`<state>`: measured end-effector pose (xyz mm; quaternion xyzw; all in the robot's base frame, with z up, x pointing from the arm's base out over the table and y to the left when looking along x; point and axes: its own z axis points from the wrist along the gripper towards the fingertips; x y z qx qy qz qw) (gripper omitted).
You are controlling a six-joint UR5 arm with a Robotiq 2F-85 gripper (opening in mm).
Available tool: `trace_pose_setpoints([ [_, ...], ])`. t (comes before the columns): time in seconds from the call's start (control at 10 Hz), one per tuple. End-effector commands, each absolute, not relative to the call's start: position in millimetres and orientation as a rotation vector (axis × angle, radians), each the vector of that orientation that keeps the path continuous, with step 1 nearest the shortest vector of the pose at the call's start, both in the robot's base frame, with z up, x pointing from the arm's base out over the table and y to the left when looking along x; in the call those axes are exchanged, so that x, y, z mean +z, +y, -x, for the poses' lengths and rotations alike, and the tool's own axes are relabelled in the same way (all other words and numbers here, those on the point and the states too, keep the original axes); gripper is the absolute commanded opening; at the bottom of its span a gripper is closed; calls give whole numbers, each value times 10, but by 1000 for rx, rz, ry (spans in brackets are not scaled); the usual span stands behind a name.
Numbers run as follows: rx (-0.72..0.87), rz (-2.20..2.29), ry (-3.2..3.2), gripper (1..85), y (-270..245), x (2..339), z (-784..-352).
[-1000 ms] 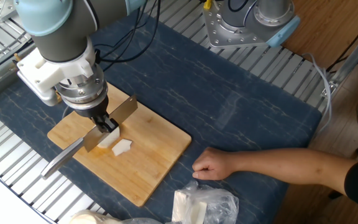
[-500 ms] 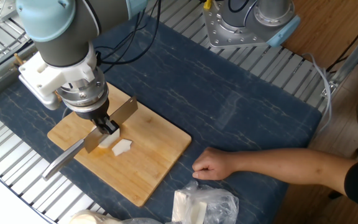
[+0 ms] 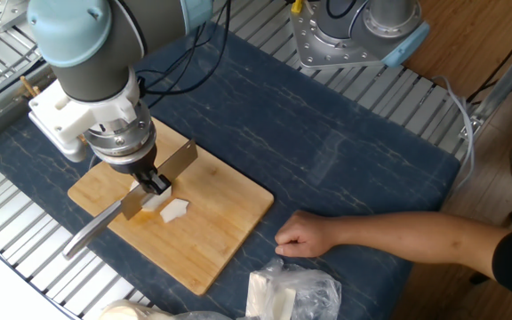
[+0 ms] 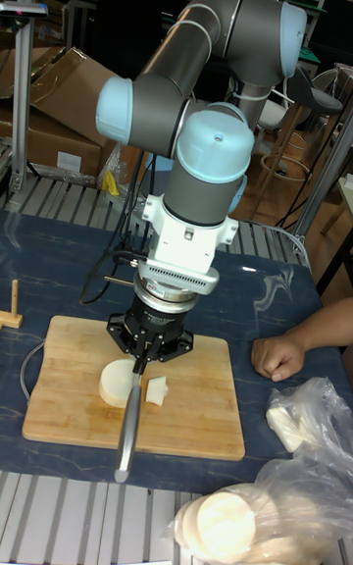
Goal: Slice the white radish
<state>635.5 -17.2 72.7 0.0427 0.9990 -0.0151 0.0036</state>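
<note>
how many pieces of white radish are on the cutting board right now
2: a large round piece under the knife and a small cut piece just beside it. Slivers may hide behind the blade.

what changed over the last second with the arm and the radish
The arm's upper body drifted slightly to the right in the fixed view and the hand edged that way and a touch lower, the knife moving with it in its grip. The white radish, the cut-off piece, the cutting board and the person's fist stayed as they were.
</note>
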Motion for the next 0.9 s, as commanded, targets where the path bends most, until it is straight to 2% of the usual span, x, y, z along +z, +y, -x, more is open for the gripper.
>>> trace_pose_setpoints([
  [0.0, -24, -149, 3121, 10, -152, 700, -6388],
  [0.8, -8, -159, 3084, 10, -141, 582, -6455],
])
